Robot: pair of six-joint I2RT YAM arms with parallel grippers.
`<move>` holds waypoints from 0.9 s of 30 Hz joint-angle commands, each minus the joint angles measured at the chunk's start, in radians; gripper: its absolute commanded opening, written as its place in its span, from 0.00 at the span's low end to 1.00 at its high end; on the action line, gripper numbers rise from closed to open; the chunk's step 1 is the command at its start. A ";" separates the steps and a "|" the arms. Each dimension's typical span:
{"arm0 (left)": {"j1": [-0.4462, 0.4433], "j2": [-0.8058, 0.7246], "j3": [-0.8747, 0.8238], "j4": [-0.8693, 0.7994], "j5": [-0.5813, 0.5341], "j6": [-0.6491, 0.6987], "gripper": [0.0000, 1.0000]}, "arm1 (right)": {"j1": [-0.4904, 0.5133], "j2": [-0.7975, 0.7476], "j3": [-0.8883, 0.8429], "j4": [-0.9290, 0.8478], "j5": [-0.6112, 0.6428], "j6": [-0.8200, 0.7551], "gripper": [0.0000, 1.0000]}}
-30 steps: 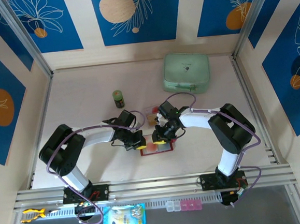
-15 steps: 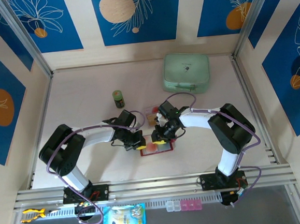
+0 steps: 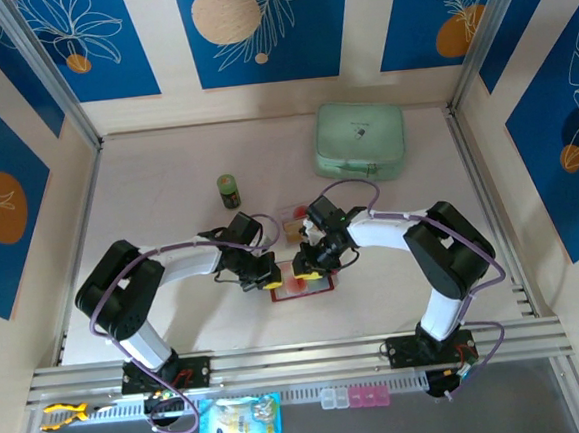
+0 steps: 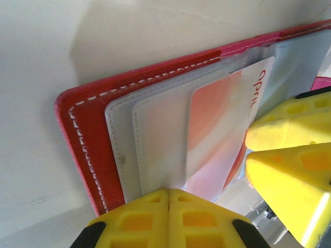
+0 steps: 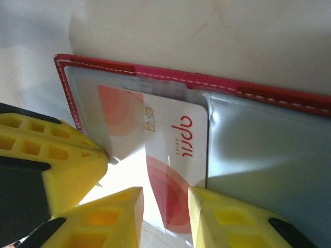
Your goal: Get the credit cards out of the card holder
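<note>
Card holder [image 3: 310, 286], red and lying open, sits on the pale surface [image 3: 165, 166] a little below the middle of the overhead frame. Both arms reach in to it. The left tool [image 3: 271, 278] is at its left edge and the right tool [image 3: 307, 269] at its upper edge. Just above them lies a small tan-orange card [image 3: 293, 232], with a pinkish piece beside it. A mint-green case [image 3: 360, 141] rests at upper right, and a small green bottle [image 3: 228, 190] stands left of centre.

From the left wrist, the left tool [image 4: 168, 206] sits at the bottom edge, its yellow tips pressed together right at the rim of the frosted sleeve. The red stitched cover [image 4: 85, 150] runs along the left. A pale credit card [image 4: 217, 129] with orange-red shapes lies on the sleeves. The right tool's fingers [image 4: 279, 139] come in from the right and touch it.

From the right wrist, the right tool [image 5: 165, 206] stands spread at the bottom edge. The card's lower end, white with red circles and red lettering [image 5: 176, 134], shows in the gap between the tips, not pinched. The left tool's fingers [image 5: 62, 155] touch the holder's left edge. A grey clear sleeve [image 5: 258, 160] fills the right.
</note>
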 commanded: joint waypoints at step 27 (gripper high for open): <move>-0.015 -0.019 0.048 -0.014 0.021 -0.032 0.07 | 0.039 -0.038 0.032 -0.087 0.084 -0.044 0.34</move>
